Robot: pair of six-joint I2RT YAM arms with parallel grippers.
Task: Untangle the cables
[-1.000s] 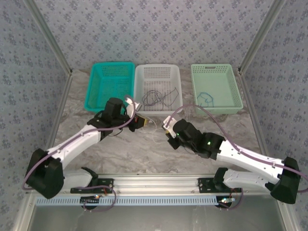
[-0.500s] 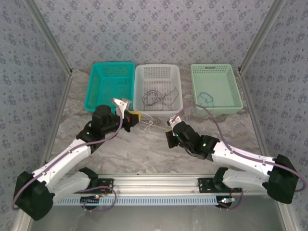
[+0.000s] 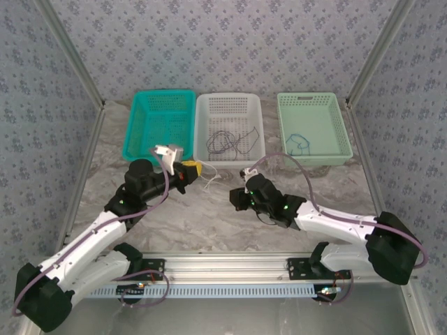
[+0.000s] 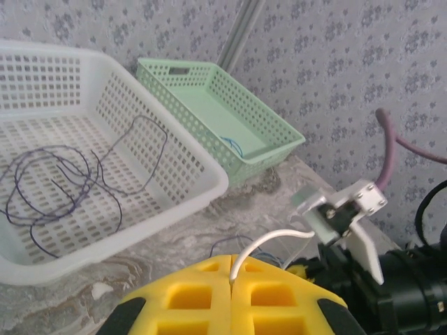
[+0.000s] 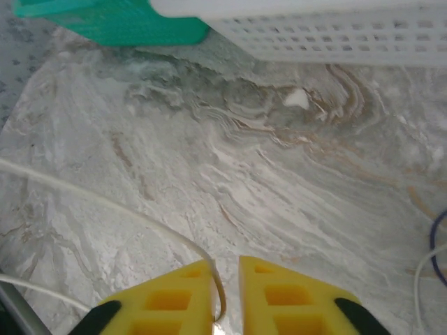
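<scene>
Just in front of the white basket [image 3: 229,105], the white cable [image 4: 269,241] ran sideways from pincer to pincer. The left pincer [image 4: 230,276] was clamped on one end, while the right pincer [image 5: 225,279] stood slightly apart, the cable loose in its gap.

Floral-patterned walls [image 3: 230,42], grey marbled tabletop [image 3: 209,227]
</scene>
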